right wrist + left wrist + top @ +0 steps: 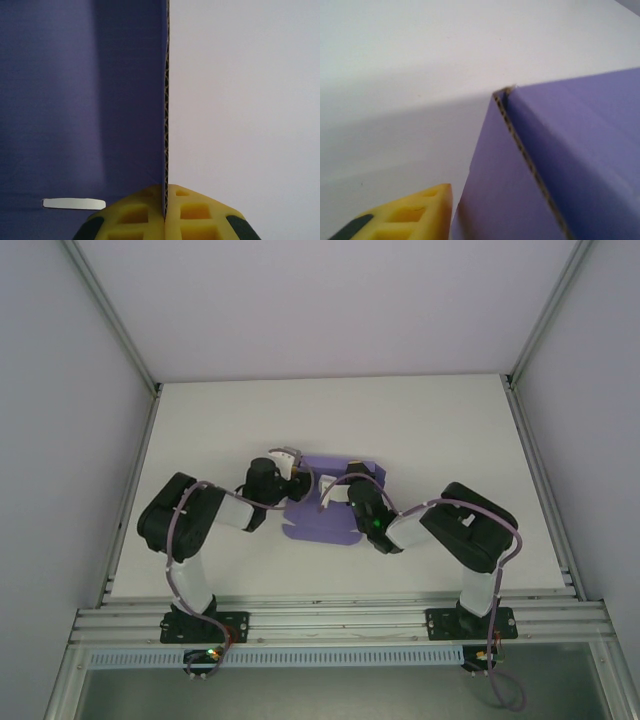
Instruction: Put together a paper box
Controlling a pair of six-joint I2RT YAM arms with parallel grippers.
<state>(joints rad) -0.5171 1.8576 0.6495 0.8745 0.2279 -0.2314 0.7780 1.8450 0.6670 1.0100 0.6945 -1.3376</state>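
Note:
The paper box (pixel 318 522) is a lilac-purple corrugated card lying mid-table, with panels folded up. My right gripper (pixel 336 492) is shut on a raised panel's edge. In the right wrist view its yellow fingers (pixel 135 217) pinch that thin edge, and the purple sheet (pixel 75 100) spreads to the left. My left gripper (pixel 291 468) sits at the card's far left corner. In the left wrist view one yellow finger (pixel 415 215) stands just left of an upright purple panel (pixel 580 150). The other finger is hidden behind the card.
A white table (pixel 420 420) is enclosed by pale walls and metal corner posts. An aluminium rail (pixel 330 620) runs along the near edge by the arm bases. A narrow slot (pixel 74 203) is cut through the purple sheet.

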